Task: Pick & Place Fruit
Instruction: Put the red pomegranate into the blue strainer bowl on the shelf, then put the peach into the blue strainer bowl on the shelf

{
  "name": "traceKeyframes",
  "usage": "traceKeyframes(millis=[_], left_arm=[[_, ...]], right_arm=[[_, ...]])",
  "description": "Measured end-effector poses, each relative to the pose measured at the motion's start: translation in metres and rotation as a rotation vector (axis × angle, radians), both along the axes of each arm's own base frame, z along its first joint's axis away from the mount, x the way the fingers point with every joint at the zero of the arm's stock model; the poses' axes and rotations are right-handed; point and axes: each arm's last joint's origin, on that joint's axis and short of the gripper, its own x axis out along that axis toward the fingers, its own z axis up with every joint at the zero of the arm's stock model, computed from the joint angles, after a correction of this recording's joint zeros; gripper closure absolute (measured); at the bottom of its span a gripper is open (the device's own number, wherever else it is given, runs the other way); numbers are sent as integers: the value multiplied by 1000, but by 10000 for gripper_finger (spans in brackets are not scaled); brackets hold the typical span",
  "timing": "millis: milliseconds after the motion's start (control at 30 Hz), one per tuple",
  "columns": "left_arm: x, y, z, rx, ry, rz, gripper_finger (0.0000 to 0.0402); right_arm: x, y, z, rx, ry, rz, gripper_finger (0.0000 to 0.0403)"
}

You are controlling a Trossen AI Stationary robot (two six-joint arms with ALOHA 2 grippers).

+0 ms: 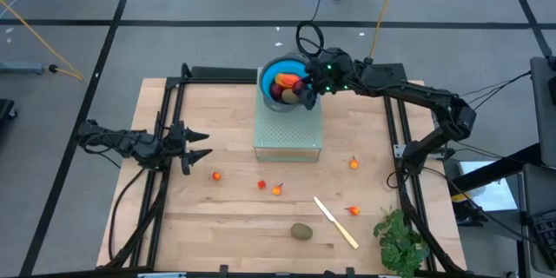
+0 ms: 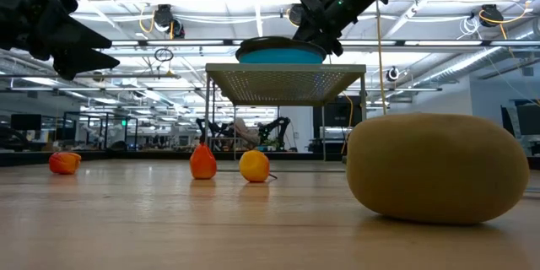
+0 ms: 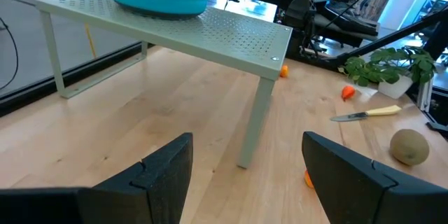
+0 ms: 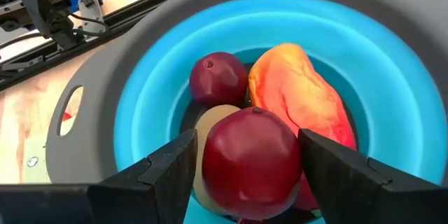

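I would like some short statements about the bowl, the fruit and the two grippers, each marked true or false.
1. The blue bowl stands on the metal rack. True.
2. The bowl is empty. False: it holds a red-orange fruit and dark red balls.
3. The right gripper is over the bowl. True.
4. The kiwi lies on the rack. False: it lies on the table, near the knife.
5. The left gripper holds a fruit. False: it is open and empty.

Table (image 1: pixel 234 226) pale matt wood; shelf (image 3: pixel 231 31) perforated metal; bowl (image 4: pixel 392 77) smooth plastic.
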Motion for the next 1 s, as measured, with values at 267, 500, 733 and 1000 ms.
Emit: traceKeyframes(millis=[267, 500, 733, 1000], left_arm=[[0, 0, 0, 0, 0, 0, 133], [0, 0, 0, 0, 0, 0, 133], [0, 0, 0, 0, 0, 0, 133], [0, 0, 0, 6, 1, 6, 133]], right_arm=[[0, 0, 0, -6, 2, 3, 143], [-1, 1, 2, -30, 3, 14, 121], [-4, 2, 7, -43, -9, 15, 116], [-18, 12, 30, -122, -57, -15, 121]])
